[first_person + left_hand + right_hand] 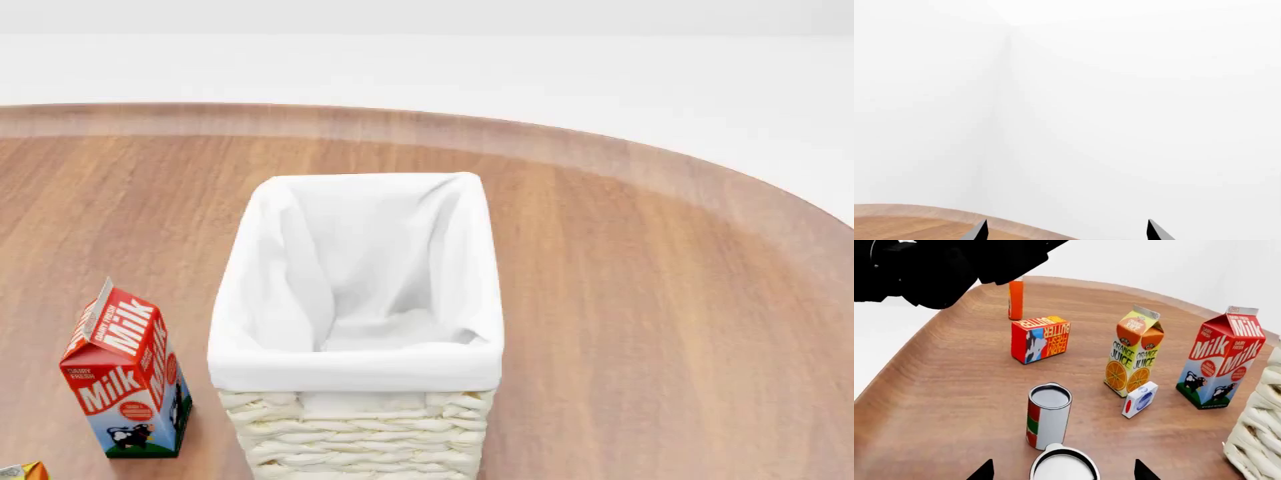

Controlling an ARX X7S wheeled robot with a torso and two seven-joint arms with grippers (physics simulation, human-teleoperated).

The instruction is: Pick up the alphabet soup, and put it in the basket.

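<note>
Two dark fingertips of our right gripper (pixel 1062 472) show at the edge of the right wrist view, set wide apart, and between them sits the pale silvery top of a can (pixel 1063 466) whose label we cannot see, so we cannot say for certain that it is the alphabet soup; the tips stand clear of its sides, so the jaws are spread and not clamped on it. Just beyond that can stands the red and green labelled can (pixel 1047 415), upright on the wooden table (pixel 947 385). Farther off we see an orange juice carton (pixel 1134 352) with a small white box (pixel 1139 399) tilted beside its foot, a milk carton (pixel 1219 360) near the woven wall of the basket (pixel 1257 435), a butter box (pixel 1039 339), and a thin orange stick-like item (pixel 1015 300) behind it. Black robot parts (pixel 934 267) fill one corner of that view. From the head view, the basket (pixel 358 425) stands upright in the middle of the table (pixel 667 300), its white lining (pixel 360 260) folded over the rim and nothing visible inside, with the milk carton (pixel 127 375) just to its left. Our left gripper (pixel 1066 232) shows only two dark tips, well apart and holding nothing, against a white wall.
</note>
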